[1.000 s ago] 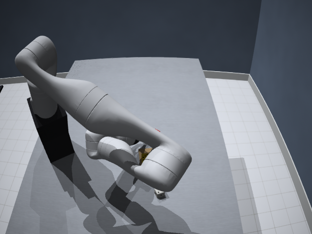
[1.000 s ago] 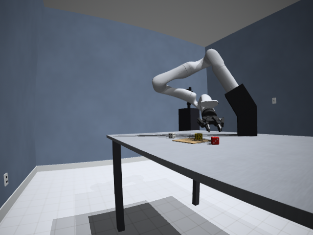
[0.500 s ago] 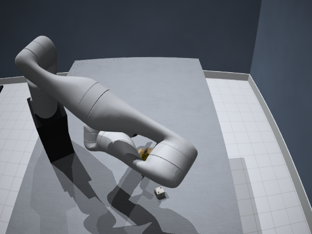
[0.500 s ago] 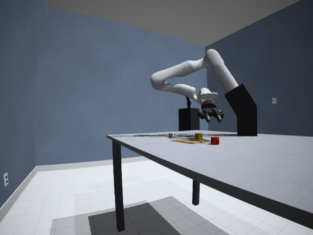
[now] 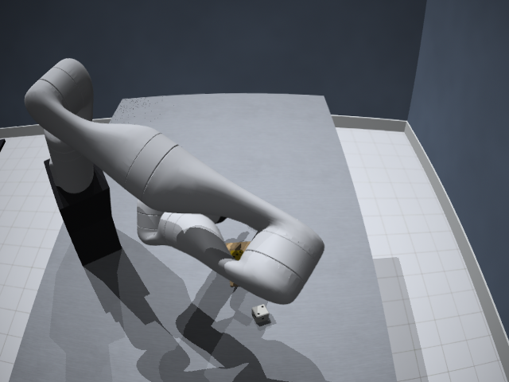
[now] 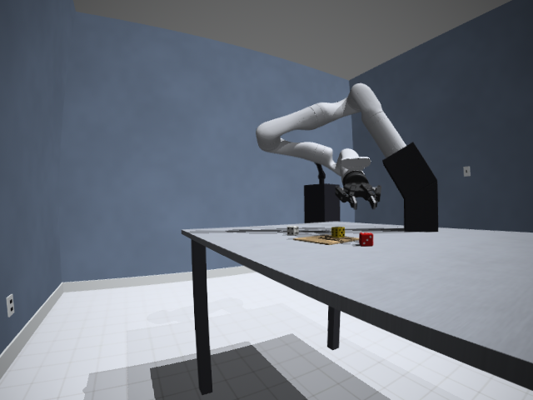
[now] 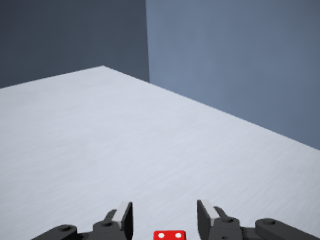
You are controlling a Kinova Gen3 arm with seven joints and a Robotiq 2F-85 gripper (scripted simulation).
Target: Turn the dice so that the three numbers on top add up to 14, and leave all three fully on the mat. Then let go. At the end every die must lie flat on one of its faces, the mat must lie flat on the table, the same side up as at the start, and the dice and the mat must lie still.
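Red die (image 6: pixel 366 239) (image 7: pixel 169 235) — white pips, yellow die (image 6: pixel 337 232) (image 5: pixel 236 254) — dark pips, no readable lettering

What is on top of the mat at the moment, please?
The yellow die sits on the mat. From above, the arm covers much of the mat, so that part is hidden there.
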